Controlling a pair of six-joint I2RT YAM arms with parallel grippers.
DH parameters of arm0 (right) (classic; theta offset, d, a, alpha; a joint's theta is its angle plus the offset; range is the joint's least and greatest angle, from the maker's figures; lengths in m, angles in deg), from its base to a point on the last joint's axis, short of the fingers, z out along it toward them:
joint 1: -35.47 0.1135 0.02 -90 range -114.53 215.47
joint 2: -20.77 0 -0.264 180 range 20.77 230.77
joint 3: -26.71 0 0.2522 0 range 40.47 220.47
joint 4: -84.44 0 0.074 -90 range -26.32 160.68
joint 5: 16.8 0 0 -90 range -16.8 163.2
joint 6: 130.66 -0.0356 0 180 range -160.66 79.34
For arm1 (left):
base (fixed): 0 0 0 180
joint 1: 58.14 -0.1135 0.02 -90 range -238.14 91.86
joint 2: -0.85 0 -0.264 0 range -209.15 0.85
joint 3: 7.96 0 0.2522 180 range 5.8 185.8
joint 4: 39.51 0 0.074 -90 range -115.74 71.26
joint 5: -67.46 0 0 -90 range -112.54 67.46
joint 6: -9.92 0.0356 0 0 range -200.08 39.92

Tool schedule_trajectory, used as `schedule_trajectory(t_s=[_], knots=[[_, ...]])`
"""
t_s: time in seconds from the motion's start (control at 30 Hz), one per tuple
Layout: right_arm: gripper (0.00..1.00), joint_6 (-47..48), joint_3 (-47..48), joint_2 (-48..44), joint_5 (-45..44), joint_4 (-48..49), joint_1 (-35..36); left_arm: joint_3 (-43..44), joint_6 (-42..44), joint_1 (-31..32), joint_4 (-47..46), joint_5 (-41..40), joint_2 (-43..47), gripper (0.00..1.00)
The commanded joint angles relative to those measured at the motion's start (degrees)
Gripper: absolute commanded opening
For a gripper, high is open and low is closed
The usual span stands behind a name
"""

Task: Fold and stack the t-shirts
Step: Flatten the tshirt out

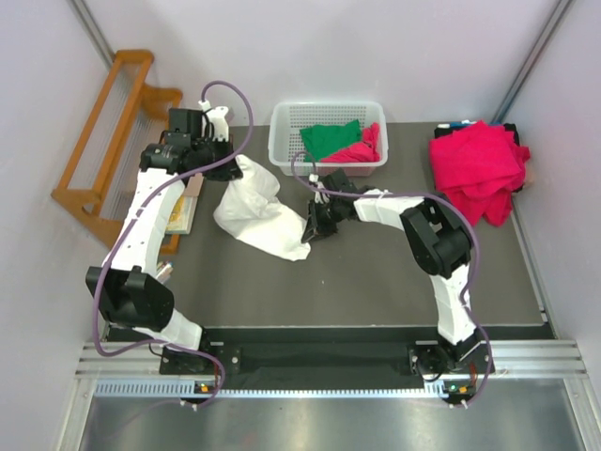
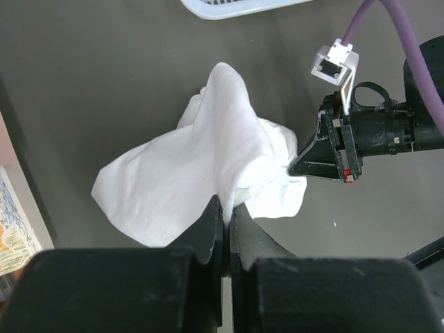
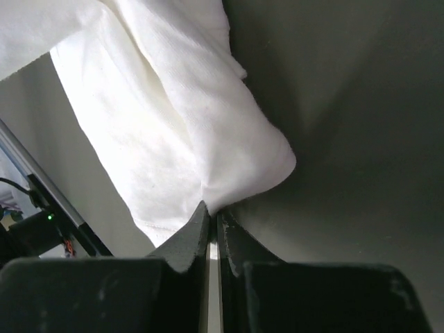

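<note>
White t-shirt (image 1: pixel 258 214), left end effector (image 2: pixel 225 208) pinching it, right end effector (image 3: pixel 211 216) likewise, crimson pile (image 1: pixel 479 164) only overhead

Robot lab cell, not a home or shop. Standing here: left arm (image 1: pixel 141 221) and right arm (image 1: pixel 432 240), black-and-white jointed units, are bolted side by side at 6 o'clock onto an aluminium rail (image 1: pixel 535 357). They sit at the edge of a dark matte table (image 1: pixel 376 282). Purple cables (image 2: pixel 416 55) run off the wrists. Plain white panel walls (image 1: pixel 376 47) with a metal corner post (image 1: pixel 540 47) box it in. Wooden rack (image 1: pixel 103 141) at 10 o'clock. White plastic lattice basket (image 1: pixel 329 105) at 12. Pile of crimson-pink t-shirts (image 1: pixel 474 164) at 2. Laundry on a test bench.
</note>
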Motion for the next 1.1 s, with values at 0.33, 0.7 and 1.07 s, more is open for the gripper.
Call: schedule_trajectory(t_s=[0.33,0.7,1.07], knots=[[0.00,5.83,3.33,-21.05,-6.65,-7.25,-10.92,-0.47,-0.48,0.03,-6.86,-6.19,1.61,0.00],[0.00,5.74,10.27,-19.05,-2.69,-9.72,-24.12,12.10,-5.85,0.55,-7.22,-0.49,-9.98,0.00],[0.00,6.44,30.57,-9.46,-2.43,-16.92,-28.69,36.72,-4.71,3.71,-0.63,0.31,-28.01,0.00]])
